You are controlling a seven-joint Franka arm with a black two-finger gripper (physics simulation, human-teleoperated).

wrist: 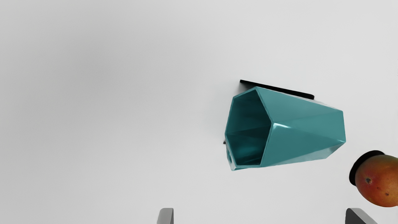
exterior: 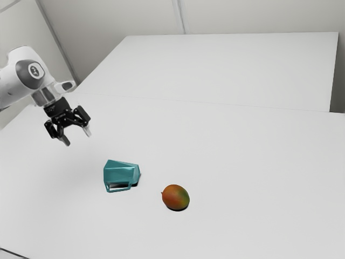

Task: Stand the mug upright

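The mug (exterior: 119,172) lies on its side just left of and below the middle of the exterior frame, its mouth towards the frame's left and its base towards the mango (exterior: 176,197), which sits near it to the lower right. My tool (exterior: 76,136) hangs in the upper left, above the counter (exterior: 242,156), open, with nothing between its fingers. I judge the mug light and stiff, glazed ceramic or hard plastic, so it may chip if dropped and won't give when squeezed. Its teal wall is glossy and cut into flat, slanting facets that narrow from rim (wrist: 272,123) to base; smooth pads could slide on that taper or settle askew on a ridge. I'd take the body across two opposing facets, nearer the mouth, and pinch modestly, then swing the base down and the mouth up. The handle (exterior: 118,189), a thin angular loop along the frame's lower side of the mug, looks a poorer hold: the weight would twist about it. The mango is smooth, rounded, mottled red and green.
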